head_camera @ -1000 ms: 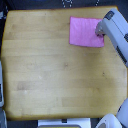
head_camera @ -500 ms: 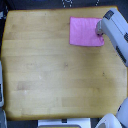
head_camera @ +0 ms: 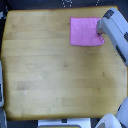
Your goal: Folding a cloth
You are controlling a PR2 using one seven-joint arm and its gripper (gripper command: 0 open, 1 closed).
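Cloth lying flat on wooden tabletop, pink-magenta, near-square, slightly wider than tall in the exterior view. Long axis across the frame, edges roughly parallel to the table's edges, lower edge tilting a little downward toward the exterior view's right. Spread immediately beside the gripper, on the side toward the exterior view's left, with its near edge meeting or slipping under the grey-white arm housing. Fingertips hidden by the housing and blurred at the cloth's edge; opening width impossible to tell, and likewise whether any fabric is pinched. Arm entering from the exterior view's right, angled across the table's far corner.
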